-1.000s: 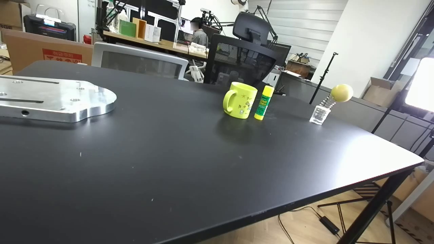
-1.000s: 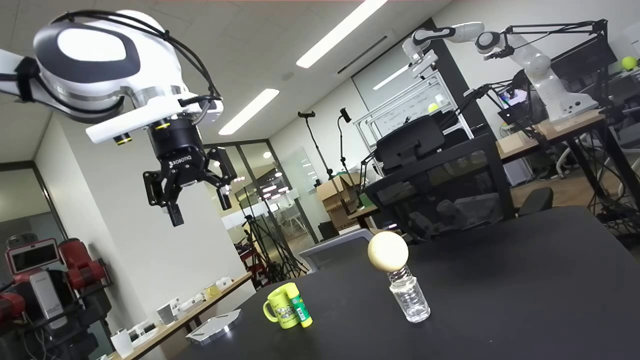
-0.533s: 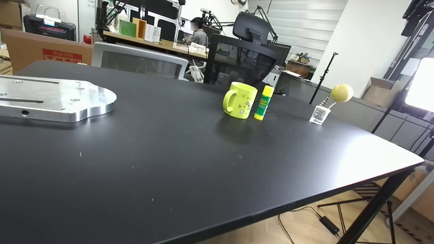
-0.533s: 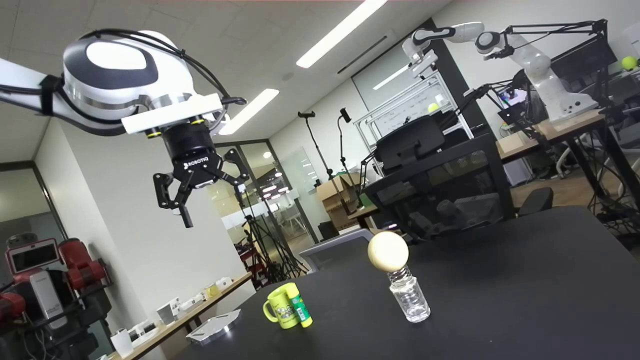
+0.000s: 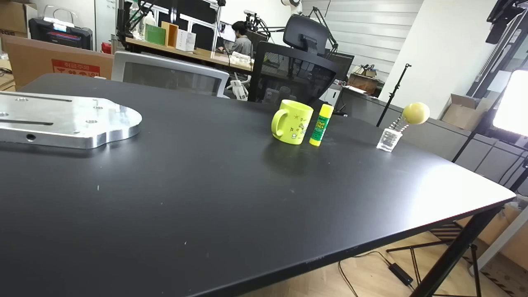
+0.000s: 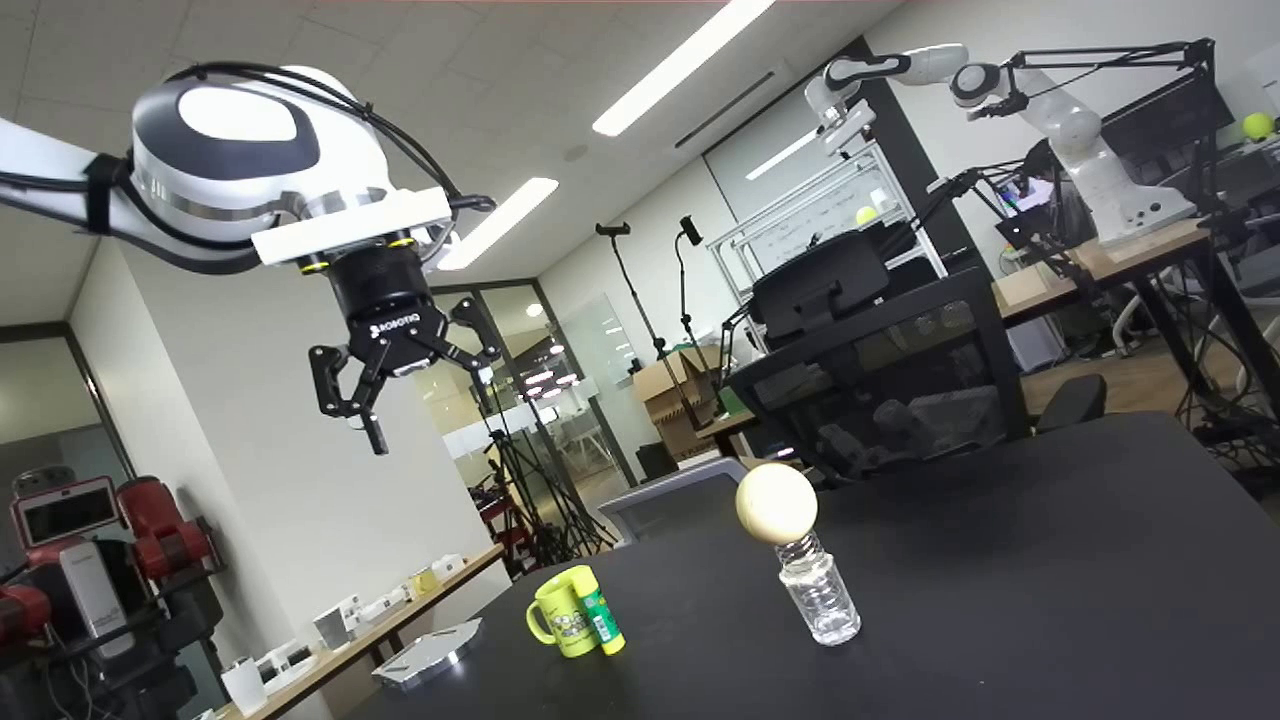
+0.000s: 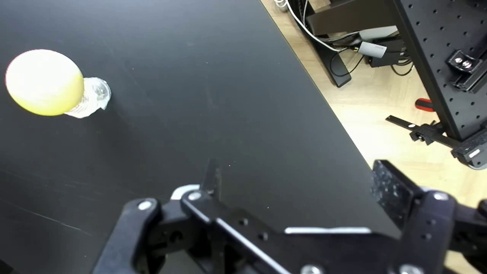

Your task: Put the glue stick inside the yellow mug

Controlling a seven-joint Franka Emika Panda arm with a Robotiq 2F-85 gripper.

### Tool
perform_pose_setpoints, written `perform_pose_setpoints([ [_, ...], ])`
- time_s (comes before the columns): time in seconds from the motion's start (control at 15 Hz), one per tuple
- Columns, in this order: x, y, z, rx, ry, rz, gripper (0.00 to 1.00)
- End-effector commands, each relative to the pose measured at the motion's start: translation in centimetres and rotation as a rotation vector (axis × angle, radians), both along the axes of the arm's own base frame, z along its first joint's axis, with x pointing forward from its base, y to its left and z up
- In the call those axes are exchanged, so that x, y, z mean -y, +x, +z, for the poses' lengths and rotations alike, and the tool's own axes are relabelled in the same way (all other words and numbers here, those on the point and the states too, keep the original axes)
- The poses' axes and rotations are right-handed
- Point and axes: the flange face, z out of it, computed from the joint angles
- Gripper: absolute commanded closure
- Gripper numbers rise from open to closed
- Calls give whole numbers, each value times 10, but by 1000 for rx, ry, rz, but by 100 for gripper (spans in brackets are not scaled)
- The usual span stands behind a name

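The glue stick stands upright on the black table, yellow at both ends with a green label. The yellow mug stands upright right beside it, handle on the far side from the stick. In an exterior view the glue stick partly overlaps the yellow mug; whether they touch I cannot tell. My gripper is open and empty, high above the table. In the wrist view my gripper has its fingers wide apart over bare table. Mug and glue stick are out of the wrist view.
A clear bottle with a spring and a pale yellow ball on top stands on the table. The ball also shows in the wrist view. A metal plate lies at the table's other end. Chairs stand behind the table.
My arm and open gripper have moved right in an exterior view over the last second, and hardly in the last half second. Part of the gripper now shows at another exterior view's top right corner.
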Motion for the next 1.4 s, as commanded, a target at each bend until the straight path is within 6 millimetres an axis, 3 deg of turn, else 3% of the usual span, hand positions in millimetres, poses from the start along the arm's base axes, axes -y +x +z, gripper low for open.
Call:
perform_pose_setpoints([
  [0.0, 0, 0, 0, -1, 0, 0, 0],
  [0.27, 6, 35, -6, 35, -11, 8, 0],
  [0.53, 2, 92, -23, 105, -39, 83, 0],
  [0.87, -29, 156, -57, 114, -21, 201, 0],
  [1.33, -86, 192, -104, 54, 10, 341, 0],
])
